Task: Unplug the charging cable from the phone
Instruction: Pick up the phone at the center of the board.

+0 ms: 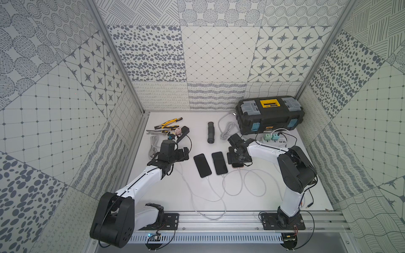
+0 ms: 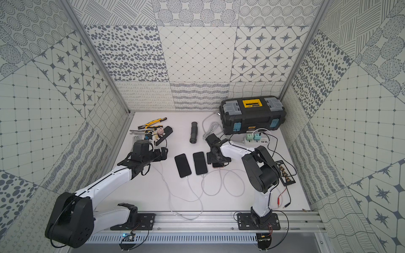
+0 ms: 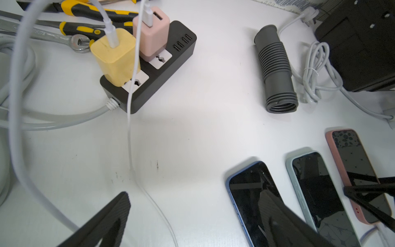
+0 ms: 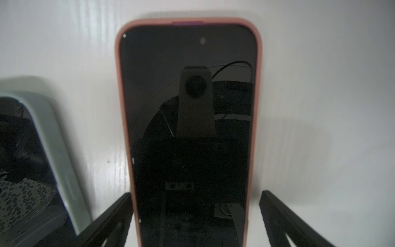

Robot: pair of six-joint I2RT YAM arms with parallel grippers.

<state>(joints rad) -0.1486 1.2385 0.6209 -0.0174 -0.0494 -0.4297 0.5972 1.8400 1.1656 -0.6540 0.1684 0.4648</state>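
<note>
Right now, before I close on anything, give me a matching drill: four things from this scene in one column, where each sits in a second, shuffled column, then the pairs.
Things:
1. pink-cased phone
2. yellow charger
3. grey corrugated hose
4. black toolbox

Places:
A. plugged into the black power strip
B. back corner, on the right arm's side
C. between the open fingers of the right gripper
D. lying on its side near the middle of the workspace

Pairs: 1-C, 2-A, 3-D, 4-B
</note>
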